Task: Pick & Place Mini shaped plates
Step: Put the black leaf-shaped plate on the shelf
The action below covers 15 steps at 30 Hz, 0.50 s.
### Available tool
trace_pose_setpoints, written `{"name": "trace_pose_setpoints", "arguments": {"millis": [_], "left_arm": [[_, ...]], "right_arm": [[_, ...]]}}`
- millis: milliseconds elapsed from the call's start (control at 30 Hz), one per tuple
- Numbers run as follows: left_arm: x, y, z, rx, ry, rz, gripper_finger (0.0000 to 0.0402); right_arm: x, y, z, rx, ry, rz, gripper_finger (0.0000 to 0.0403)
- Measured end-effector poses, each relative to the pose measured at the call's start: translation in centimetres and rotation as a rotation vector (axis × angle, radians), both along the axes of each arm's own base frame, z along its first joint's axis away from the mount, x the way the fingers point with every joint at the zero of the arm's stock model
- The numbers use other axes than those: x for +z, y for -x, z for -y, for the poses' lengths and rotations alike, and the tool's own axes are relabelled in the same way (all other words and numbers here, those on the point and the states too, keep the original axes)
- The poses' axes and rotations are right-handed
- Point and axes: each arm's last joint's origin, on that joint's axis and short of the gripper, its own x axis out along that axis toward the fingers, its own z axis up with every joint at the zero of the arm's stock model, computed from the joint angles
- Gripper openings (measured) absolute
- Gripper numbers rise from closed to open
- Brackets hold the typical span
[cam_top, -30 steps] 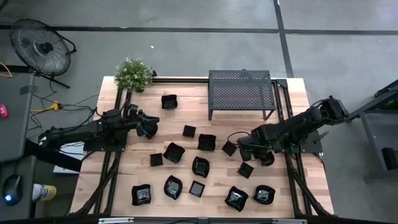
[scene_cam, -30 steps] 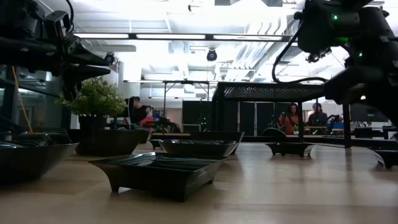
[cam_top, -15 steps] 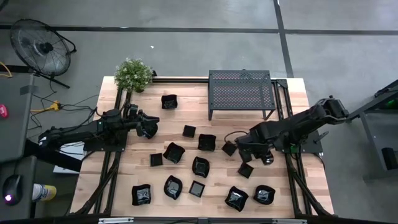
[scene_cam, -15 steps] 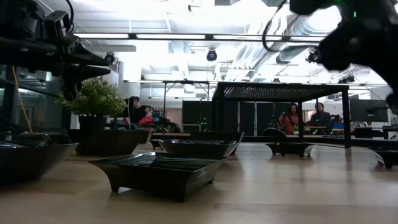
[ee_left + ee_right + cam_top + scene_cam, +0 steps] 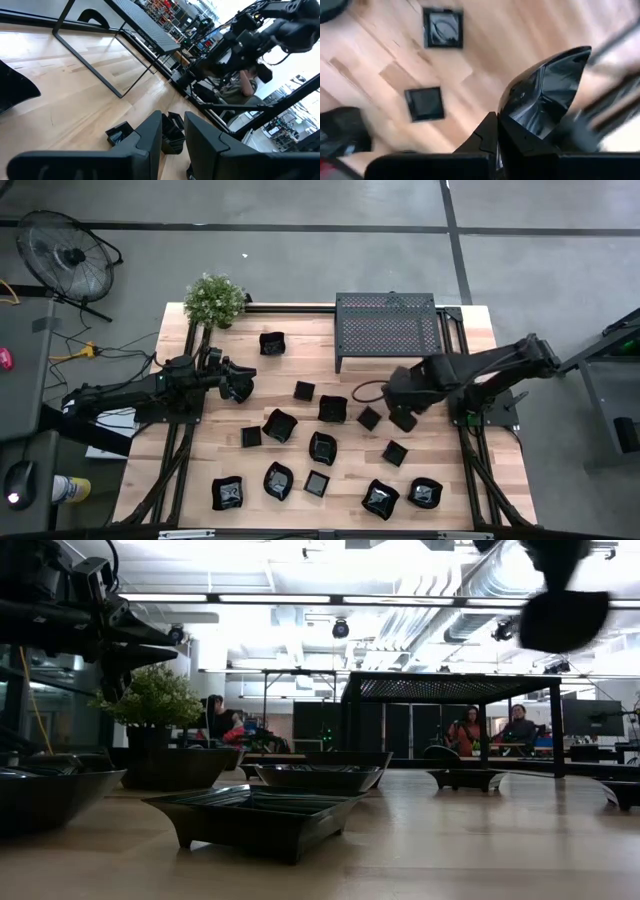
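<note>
The right tool point(image 5: 404, 418) is holding a small glossy black dish point(image 5: 547, 97) clamped above the wooden counter point(image 5: 470, 480), beside the black perforated metal rack point(image 5: 387, 323), while the left tool point(image 5: 240, 386), fingers slightly apart, is hovering near the green potted plant point(image 5: 214, 299).

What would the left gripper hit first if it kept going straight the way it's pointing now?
Whether it would hit the small square plate just ahead of the left gripper on the table can't be told; depth is unclear. Otherwise it heads toward the right arm holding a plate.

glossy black mini shaped plates point(image 5: 279, 424) on a pale wood-grain table point(image 5: 470, 498), beside a black perforated rack point(image 5: 387, 323).
</note>
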Motion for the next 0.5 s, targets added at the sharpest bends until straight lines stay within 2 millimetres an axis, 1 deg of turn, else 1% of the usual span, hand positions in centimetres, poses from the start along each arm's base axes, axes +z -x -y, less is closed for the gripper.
{"name": "trace_pose_setpoints", "arguments": {"millis": [67,200,400,500], "left_arm": [[0.0,0.0,0.0,0.0,0.0,0.0,0.0081],[0.0,0.0,0.0,0.0,0.0,0.0,0.0081],[0.0,0.0,0.0,0.0,0.0,0.0,0.0081],[0.0,0.0,0.0,0.0,0.0,0.0,0.0081]], "right_arm": [[0.4,-0.2,0.7,0.11,0.038,0.007,0.0],[0.6,-0.6,2.8,0.249,0.119,-0.017,0.0],[0.7,-0.7,5.8,0.445,0.312,-0.118,0.0],[0.8,-0.6,7.3,0.538,0.38,-0.19,0.0]]}}
